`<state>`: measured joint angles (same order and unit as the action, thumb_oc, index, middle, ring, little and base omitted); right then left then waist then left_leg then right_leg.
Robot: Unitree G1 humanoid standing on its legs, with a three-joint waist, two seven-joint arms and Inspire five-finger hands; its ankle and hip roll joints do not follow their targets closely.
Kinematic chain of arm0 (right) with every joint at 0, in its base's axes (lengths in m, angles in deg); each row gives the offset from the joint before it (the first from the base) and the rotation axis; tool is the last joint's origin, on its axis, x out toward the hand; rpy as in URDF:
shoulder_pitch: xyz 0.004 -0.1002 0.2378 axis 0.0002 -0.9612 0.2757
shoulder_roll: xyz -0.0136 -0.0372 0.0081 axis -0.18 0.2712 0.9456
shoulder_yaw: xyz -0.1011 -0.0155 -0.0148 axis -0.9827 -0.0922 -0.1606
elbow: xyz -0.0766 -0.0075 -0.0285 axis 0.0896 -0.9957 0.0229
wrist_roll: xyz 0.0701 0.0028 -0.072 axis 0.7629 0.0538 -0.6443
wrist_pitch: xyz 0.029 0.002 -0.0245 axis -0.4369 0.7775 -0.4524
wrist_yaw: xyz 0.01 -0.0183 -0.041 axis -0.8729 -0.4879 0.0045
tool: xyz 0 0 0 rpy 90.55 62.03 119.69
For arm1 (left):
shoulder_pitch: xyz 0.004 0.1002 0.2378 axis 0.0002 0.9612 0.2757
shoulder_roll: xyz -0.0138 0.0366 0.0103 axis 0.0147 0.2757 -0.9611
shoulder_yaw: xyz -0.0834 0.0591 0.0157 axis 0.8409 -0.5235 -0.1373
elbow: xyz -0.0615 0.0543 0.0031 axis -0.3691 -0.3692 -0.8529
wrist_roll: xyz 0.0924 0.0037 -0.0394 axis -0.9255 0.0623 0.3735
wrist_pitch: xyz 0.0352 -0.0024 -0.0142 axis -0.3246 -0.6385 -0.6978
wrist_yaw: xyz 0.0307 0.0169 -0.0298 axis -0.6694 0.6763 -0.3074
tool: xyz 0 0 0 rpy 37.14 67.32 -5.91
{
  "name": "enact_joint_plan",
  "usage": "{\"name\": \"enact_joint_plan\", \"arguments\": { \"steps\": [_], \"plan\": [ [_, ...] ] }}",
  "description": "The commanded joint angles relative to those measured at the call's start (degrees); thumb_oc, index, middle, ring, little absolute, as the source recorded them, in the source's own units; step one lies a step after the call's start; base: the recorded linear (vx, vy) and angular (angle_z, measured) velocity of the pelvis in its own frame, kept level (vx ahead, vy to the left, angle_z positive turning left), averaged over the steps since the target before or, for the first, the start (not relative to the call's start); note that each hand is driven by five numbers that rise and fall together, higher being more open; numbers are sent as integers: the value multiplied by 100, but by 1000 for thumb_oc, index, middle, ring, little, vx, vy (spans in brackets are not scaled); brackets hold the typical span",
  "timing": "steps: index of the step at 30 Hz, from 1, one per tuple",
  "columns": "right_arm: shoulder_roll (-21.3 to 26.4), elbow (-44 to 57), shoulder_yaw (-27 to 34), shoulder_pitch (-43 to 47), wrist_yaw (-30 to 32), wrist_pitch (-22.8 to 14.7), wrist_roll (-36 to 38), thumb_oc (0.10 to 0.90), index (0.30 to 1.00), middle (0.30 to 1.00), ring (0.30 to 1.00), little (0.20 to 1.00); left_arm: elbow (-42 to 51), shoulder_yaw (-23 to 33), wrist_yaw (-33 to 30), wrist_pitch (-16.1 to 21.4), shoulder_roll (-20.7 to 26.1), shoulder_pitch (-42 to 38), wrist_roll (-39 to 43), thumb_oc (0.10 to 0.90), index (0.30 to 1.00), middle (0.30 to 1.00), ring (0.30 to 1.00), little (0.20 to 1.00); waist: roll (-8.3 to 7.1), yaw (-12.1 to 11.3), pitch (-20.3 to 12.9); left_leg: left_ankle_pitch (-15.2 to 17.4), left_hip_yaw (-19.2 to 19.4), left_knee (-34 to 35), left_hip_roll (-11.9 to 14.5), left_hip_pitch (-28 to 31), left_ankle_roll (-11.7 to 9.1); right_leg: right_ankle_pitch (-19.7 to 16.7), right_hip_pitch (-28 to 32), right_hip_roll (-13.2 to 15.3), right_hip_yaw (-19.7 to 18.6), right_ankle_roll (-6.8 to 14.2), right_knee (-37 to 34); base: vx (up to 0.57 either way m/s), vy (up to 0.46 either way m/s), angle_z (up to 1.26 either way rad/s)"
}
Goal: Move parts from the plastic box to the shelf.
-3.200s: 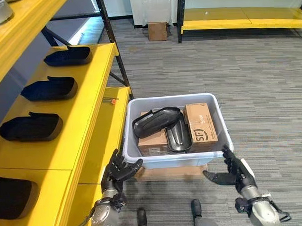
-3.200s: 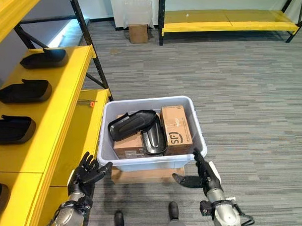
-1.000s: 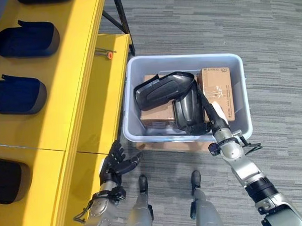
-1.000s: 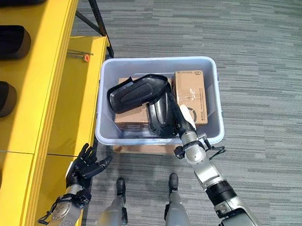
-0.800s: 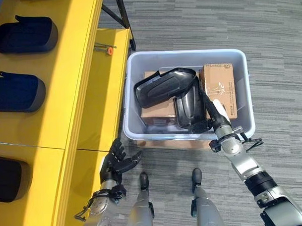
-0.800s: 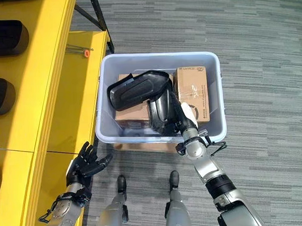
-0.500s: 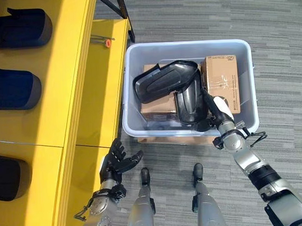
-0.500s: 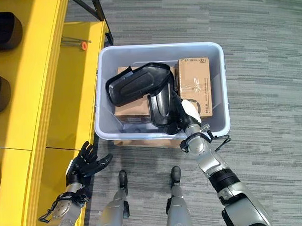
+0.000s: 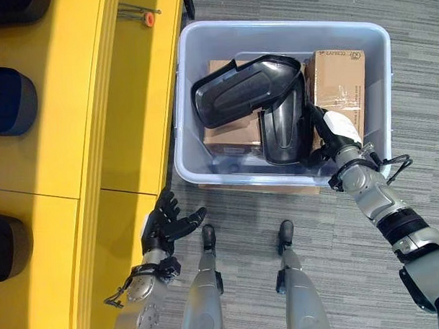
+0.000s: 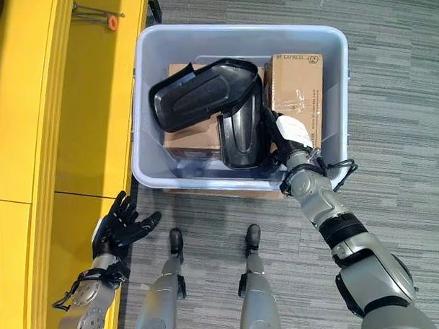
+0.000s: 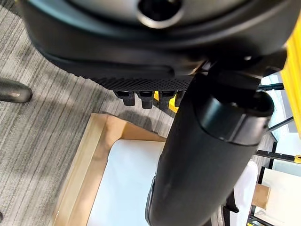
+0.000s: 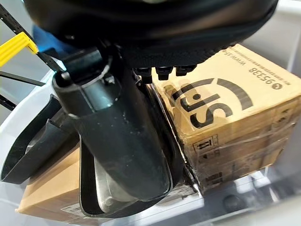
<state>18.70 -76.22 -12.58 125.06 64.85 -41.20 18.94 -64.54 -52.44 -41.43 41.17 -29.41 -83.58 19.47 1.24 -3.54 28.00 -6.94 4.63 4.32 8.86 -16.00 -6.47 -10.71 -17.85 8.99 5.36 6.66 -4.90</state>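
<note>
Inside plastic box (image 9: 376,94): two black parts (image 9: 246,91) unmoved; right hand (image 9: 337,135) reaching one, grip unclear; left hand (image 9: 167,224) spread.

- You had one plastic box (image 9: 182,137) on the floor.
- You had two black parts in that box: one lying across the top (image 9: 242,91), and one lying flat below it.
- You had two cardboard boxes in the plastic box: one at the right (image 9: 337,84), and one under the parts (image 9: 229,132).
- You had one flat cardboard piece (image 9: 260,187) showing under the plastic box.
- You had one yellow shelf (image 9: 82,155) at the left.
- You had three dark parts partly showing at the shelf's left edge: (image 9: 15,4), (image 9: 8,100), (image 9: 7,246).
- You had one small orange-tipped item (image 9: 148,17) on the lower shelf; what it was could not be told.
</note>
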Motion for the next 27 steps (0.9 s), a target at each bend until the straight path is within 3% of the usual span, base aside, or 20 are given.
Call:
{"name": "enact_joint_plan", "arguments": {
  "steps": [1, 27],
  "plan": [
    [104, -64, -179, 588, 145, -215, -182, 900, 1000, 1000, 1000, 1000, 648, 105, -40, 502, 304, 240, 105, 900, 1000, 1000, 1000, 1000, -173, -35, -261, -142, -21, -65, 106, -215, 106, 738, 293, 548, 123, 402, 375, -21, -2, 7],
    [-644, 362, -11, 234, 202, -125, -425, 900, 1000, 1000, 1000, 1000, 581, 141, -276, 514, 125, 71, 76, 900, 1000, 1000, 1000, 1000, -205, -88, -174, -136, -124, -7, 72, -320, 106, 732, 278, 556, 242, 425, 325, -1, 1, 1]
  ]
}}
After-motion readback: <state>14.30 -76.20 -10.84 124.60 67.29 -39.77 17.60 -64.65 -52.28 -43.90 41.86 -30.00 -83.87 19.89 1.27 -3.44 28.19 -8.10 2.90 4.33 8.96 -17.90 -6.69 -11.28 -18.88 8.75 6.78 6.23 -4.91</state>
